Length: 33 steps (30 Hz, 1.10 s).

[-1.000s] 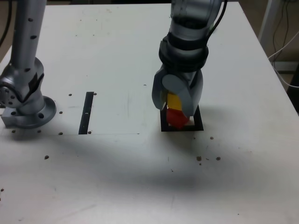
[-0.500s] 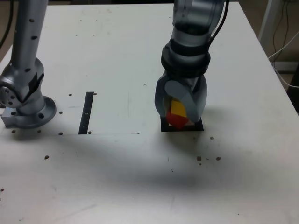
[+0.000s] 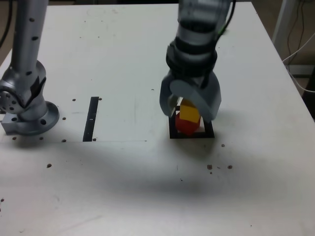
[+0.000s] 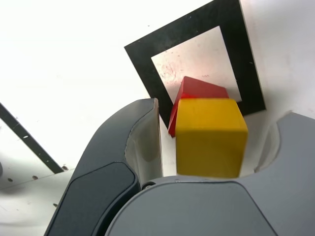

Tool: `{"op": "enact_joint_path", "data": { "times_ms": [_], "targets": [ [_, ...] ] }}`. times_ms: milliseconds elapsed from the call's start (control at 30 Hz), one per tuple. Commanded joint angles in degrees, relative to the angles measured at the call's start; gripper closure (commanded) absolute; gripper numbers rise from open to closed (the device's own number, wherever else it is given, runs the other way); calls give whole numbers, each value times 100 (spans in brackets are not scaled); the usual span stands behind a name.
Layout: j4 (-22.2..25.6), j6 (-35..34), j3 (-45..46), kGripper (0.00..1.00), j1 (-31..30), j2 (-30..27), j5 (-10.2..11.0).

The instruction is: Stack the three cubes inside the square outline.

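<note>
Two cubes stacked inside the square outline (image 3: 191, 134): yellow cube (image 3: 189, 111) atop red cube (image 3: 185, 125).
Gripper (image 3: 189, 101) spread, straddling the yellow cube; next, lift clear and fetch the mostly hidden green cube.

A white table (image 3: 123, 49) fills the exterior view, marked by a narrow black strip (image 3: 92, 118) at about nine o'clock from centre, small dark specks (image 3: 219, 167) scattered toward five o'clock, and white cables (image 3: 298, 49) hanging past its edge at two o'clock.

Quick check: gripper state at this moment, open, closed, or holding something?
Gripper: open, fingers spread either side of the yellow cube, which sits on the red cube; holding nothing.
</note>
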Motion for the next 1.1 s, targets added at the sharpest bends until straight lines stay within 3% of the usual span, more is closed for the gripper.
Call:
{"op": "enact_joint_path", "data": {
  "times_ms": [0, 167, 267, 567, 800, 933, 1067],
  "targets": [
    [42, 20, -58, 1, 36, -172, 20],
    [305, 376, -301, 1, 342, -290, 69],
    [478, 737, -505, 1, 691, -293, 200],
    [622, 1797, -1025, 1, 1916, -305, 1064],
    [877, 2698, -1772, 1, 2649, -56, 1965],
    [878, 3173, -2306, 1, 2878, 197, 2244],
    [877, 3577, -2870, 1, 3062, 478, 2355]
  ]
}}
